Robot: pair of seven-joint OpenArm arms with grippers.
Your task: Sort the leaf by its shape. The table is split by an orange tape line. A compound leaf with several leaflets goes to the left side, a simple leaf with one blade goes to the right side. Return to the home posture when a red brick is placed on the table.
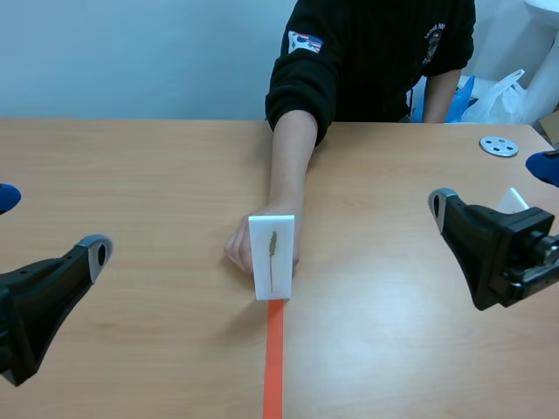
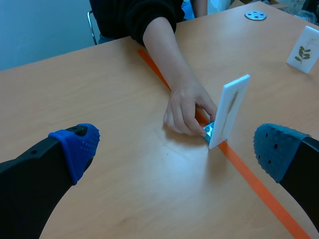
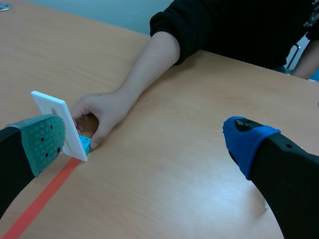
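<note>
My left fingers are spread wide with nothing between them, low over the left side of the worktop. My right fingers are spread just as wide over the right side, also holding nothing.

The card stands upright in the middle, on the far end of the tape line, between my two arms and a little farther off than both. Its near face carries the leaf, one thin blade running up and down. A small blue-green block sits at its foot. A person's hand reaches in from the far side and grips the card low down, from behind and from the left, with the fingertips at the block. The forearm runs back to a black sleeve at the far edge.

A second card stands on the right side, close to my right arm, with a sprig of several leaflets on it. A round metal disc lies far right, well apart from both cards.
</note>
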